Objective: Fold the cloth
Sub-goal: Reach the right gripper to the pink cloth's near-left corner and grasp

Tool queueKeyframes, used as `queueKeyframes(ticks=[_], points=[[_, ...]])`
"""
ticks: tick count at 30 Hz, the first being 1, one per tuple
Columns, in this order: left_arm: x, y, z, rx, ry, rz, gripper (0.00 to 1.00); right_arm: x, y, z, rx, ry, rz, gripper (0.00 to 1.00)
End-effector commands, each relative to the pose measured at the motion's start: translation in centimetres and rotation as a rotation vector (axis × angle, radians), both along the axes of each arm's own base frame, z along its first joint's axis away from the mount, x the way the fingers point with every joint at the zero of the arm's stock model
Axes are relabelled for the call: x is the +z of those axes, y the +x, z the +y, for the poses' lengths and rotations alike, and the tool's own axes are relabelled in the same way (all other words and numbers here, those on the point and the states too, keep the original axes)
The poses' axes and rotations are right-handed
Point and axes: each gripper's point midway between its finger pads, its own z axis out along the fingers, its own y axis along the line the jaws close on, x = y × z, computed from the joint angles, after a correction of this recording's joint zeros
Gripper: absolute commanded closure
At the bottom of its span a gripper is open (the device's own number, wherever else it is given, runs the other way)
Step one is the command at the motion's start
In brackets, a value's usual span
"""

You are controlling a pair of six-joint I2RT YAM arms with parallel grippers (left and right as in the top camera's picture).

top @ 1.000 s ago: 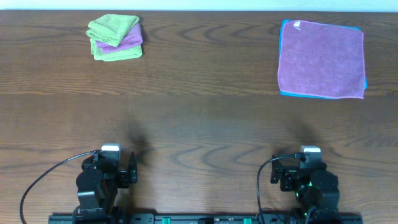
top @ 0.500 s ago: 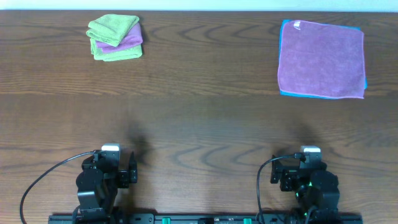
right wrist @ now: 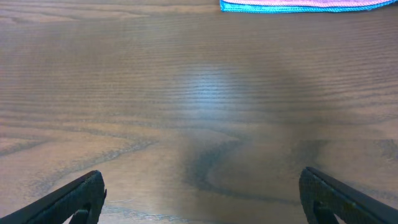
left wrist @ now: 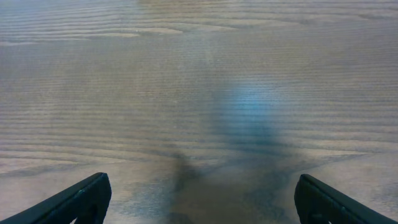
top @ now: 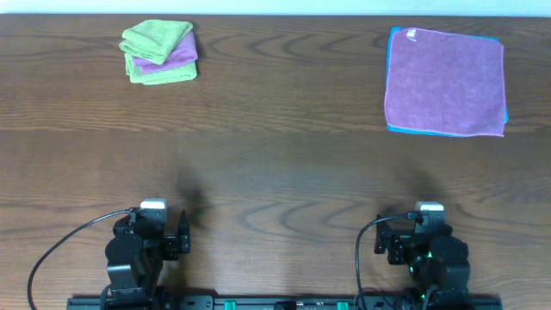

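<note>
The purple cloth (top: 445,82) lies flat and square at the table's far right, on top of a blue towel (top: 390,79) whose edge shows round it. A small white tag sits at its far left corner. Its near edge also shows at the top of the right wrist view (right wrist: 298,3). My left gripper (top: 151,211) rests at the near left, open and empty, fingertips wide apart over bare wood (left wrist: 199,202). My right gripper (top: 429,211) rests at the near right, open and empty (right wrist: 202,199), well short of the cloth.
A stack of folded lime-green cloths (top: 159,53) with a purple one between them lies at the far left. The dark wooden table (top: 275,164) fills the view. Black cables run near both arm bases at the front edge.
</note>
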Motion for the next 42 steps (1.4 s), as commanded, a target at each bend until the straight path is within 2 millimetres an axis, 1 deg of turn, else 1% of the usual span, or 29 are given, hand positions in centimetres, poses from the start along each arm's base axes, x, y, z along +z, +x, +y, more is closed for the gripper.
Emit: queueKeyframes(ticks=[1,6,11,15,17,20,24,26,28,32,37,42], points=[[-0.2,-0.1,-0.3,-0.021,0.001,0.001,0.05,0.2,0.2,0.2,0.005,0.006,-0.015,0.01],[-0.2,-0.1,-0.3,-0.021,0.001,0.001,0.05,2.2,1.0,0.1,-0.016,0.025,-0.022,0.01],[-0.2,-0.1,-0.3,-0.021,0.001,0.001,0.05,5.6,2.5,-0.8,-0.076,0.034,0.041,0.01],[-0.2,-0.1,-0.3,-0.021,0.001,0.001,0.05,8.9,4.8,-1.8,-0.125,0.037,0.106,0.01],[-0.2,-0.1,-0.3,-0.021,0.001,0.001,0.05,10.2,6.3,-2.3,-0.147,0.037,0.144,0.01],[-0.2,-0.1,-0.3,-0.021,0.001,0.001,0.05,11.8,8.8,-3.1,-0.171,0.037,0.198,0.01],[-0.2,-0.1,-0.3,-0.021,0.001,0.001,0.04,13.0,12.5,-3.7,-0.181,0.034,0.274,0.01],[-0.2,-0.1,-0.3,-0.021,0.001,0.001,0.05,13.2,14.8,-3.8,-0.162,0.02,0.297,0.01],[-0.2,-0.1,-0.3,-0.021,0.001,0.001,0.05,12.9,16.7,-4.0,-0.156,0.014,0.319,0.01],[-0.2,-0.1,-0.3,-0.021,0.001,0.001,0.04,11.5,20.2,-4.3,-0.143,0.002,0.36,0.01],[-0.2,-0.1,-0.3,-0.021,0.001,0.001,0.05,9.1,23.5,-4.3,-0.133,0.01,0.39,0.01],[-0.2,-0.1,-0.3,-0.021,0.001,0.001,0.05,7.5,26.7,-4.0,-0.116,0.034,0.337,0.01]])
